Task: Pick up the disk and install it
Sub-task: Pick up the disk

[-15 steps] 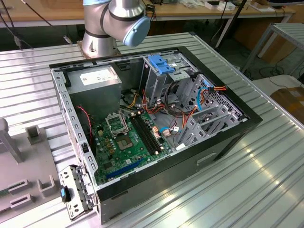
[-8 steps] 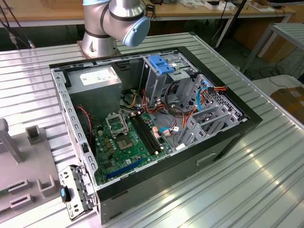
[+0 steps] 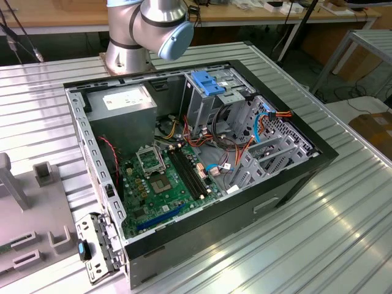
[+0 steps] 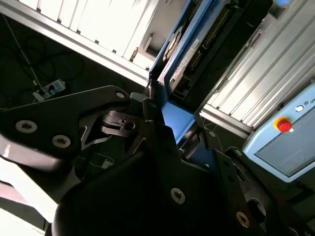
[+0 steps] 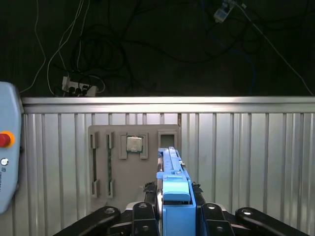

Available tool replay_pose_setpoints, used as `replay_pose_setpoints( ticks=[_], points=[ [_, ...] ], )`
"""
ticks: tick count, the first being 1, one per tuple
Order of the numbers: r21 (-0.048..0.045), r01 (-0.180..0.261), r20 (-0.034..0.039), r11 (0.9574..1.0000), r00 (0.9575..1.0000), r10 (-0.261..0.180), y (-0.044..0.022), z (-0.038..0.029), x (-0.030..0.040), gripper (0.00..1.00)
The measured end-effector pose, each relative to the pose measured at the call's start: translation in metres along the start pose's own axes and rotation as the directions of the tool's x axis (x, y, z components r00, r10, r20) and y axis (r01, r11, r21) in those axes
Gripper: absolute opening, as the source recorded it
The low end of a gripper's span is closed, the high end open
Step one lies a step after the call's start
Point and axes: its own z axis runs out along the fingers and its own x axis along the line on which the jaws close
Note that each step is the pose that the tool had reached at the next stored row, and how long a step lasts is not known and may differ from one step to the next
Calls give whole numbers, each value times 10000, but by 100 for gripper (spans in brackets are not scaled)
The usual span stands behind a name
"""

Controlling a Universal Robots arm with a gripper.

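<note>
An open computer case with a green motherboard lies on a ribbed metal table.

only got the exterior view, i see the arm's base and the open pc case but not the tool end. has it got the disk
Observer: Yes. In the first wrist view the gripper has its jaws shut on the disk, which is held edge-on with a blue end tab facing the camera.
Operator: what's beyond it
Observer: That view looks past the disk to a grey fixture plate lying on the ribbed metal table.
Operator: anything on the plate
Observer: A square chip sits in a recess in it.
Operator: anything else close
Observer: A pale blue pendant with a red button rests beside the plate.
</note>
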Motion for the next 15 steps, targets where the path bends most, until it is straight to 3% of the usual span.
replay_pose_setpoints(
  ticks=[4, 7, 10, 15],
  points=[
    [-4, 0, -8, 10000, 10000, 0, -4, -230, 8, 37],
    [-3, 0, -15, 10000, 10000, 0, -6, -330, 11, 37],
    [-2, 1, -22, 10000, 10000, -1, -6, -339, 12, 37],
    [-3, 1, -23, 10000, 10000, -1, -200, -335, 11, 37]
  ],
)
